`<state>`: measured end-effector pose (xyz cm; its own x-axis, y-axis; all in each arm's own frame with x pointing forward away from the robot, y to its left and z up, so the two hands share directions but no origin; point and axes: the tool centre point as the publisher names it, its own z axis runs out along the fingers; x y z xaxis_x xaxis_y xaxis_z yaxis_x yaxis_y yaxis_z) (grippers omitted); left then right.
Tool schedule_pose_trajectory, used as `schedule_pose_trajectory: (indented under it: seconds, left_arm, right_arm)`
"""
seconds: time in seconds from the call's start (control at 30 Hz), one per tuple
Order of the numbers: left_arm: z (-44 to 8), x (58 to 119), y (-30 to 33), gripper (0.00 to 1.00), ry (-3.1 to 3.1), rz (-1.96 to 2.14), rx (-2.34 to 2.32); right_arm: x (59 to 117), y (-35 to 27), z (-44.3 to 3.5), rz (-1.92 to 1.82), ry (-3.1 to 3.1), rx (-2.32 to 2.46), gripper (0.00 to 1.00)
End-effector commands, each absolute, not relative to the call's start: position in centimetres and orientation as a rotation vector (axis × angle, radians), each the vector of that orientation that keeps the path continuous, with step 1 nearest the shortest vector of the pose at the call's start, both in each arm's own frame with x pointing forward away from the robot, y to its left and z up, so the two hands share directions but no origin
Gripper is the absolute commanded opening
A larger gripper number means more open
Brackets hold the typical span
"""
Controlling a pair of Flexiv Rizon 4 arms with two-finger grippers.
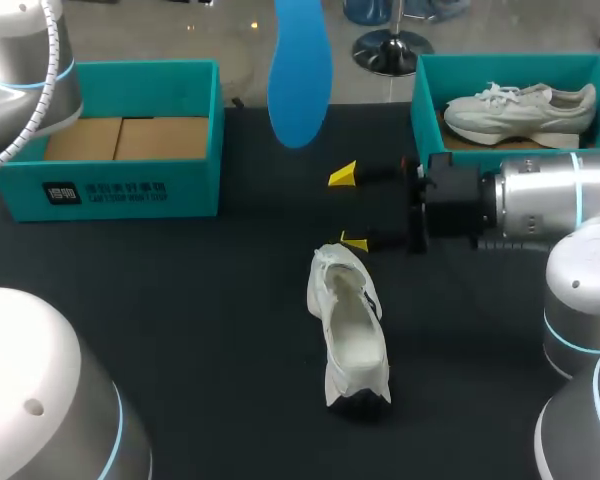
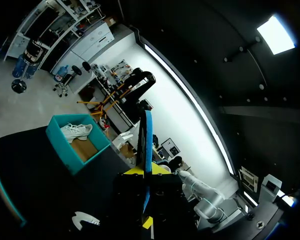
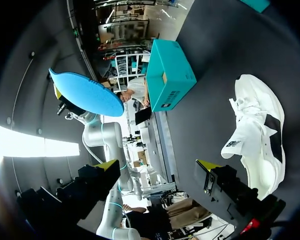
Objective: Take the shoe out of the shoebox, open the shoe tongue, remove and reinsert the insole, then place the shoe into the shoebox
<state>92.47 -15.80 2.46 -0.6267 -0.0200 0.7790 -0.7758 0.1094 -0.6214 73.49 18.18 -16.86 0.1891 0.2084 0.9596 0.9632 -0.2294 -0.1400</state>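
A blue insole [image 1: 298, 75] hangs in the air above the table's far middle, its upper end out of the head view. In the left wrist view my left gripper [image 2: 145, 196] is shut on the insole [image 2: 148, 145], which stands edge-on between the yellow tips. The white shoe [image 1: 348, 330] lies on the black table, tongue pulled open, its inside bare. My right gripper [image 1: 350, 208] is open just beyond the shoe's toe end, nothing between its fingers. In the right wrist view the shoe [image 3: 257, 135] lies beside the open right gripper [image 3: 157, 167], and the insole [image 3: 87, 92] floats ahead of it.
A teal shoebox [image 1: 425, 95] at the back right holds a second white shoe [image 1: 520, 110]. Another teal box [image 1: 130, 185] at the back left holds cardboard. My left arm's body [image 1: 20, 70] fills the far left corner.
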Motion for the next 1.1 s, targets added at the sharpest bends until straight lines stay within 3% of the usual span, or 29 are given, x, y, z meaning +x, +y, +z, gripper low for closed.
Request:
schedule_pose_trajectory:
  seconds: [0.03, 0.27, 0.5, 1.1]
  left_arm:
    - [2.5, 92.6, -15.8, 0.00, -1.778, 1.574, 0.775]
    - [2.5, 92.6, -15.8, 0.00, -1.778, 1.574, 0.775]
    - [2.3, 88.0, -12.5, 0.00, -1.946, 1.962, 0.392]
    - [-5.5, 80.0, -9.8, 0.00, -2.148, 2.169, 0.177]
  right_arm:
    - [73.7, 18.5, -16.7, -1.108, -1.143, -1.623, 1.00]
    - [73.7, 18.5, -16.7, -1.108, -1.143, -1.623, 1.00]
    - [73.7, 18.5, -16.7, -1.108, -1.143, -1.623, 1.00]
    - [73.7, 18.5, -16.7, -1.108, -1.143, -1.623, 1.00]
